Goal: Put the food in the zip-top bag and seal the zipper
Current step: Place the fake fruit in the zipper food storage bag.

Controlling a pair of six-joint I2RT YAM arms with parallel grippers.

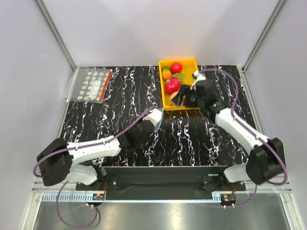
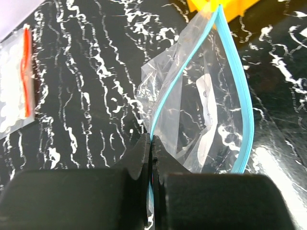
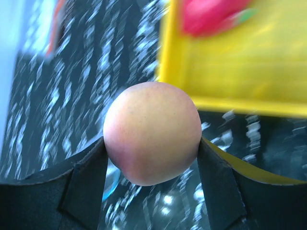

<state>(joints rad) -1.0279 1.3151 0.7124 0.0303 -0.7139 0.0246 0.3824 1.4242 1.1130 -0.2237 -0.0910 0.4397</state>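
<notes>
Peach (image 3: 152, 132) in R gripper (image 3: 152, 165), arm (image 1: 231, 123) extended

No writing, brand, number or sign could be read anywhere. The zip-top bag (image 2: 165, 86) was clear with a white printed patch on it. The dotted bag (image 1: 91, 85) carried white dots and a white label panel and was too small in view for any lettering to be made out. The tray (image 1: 163, 96) and the peach (image 3: 152, 132) showed plain surfaces.
</notes>
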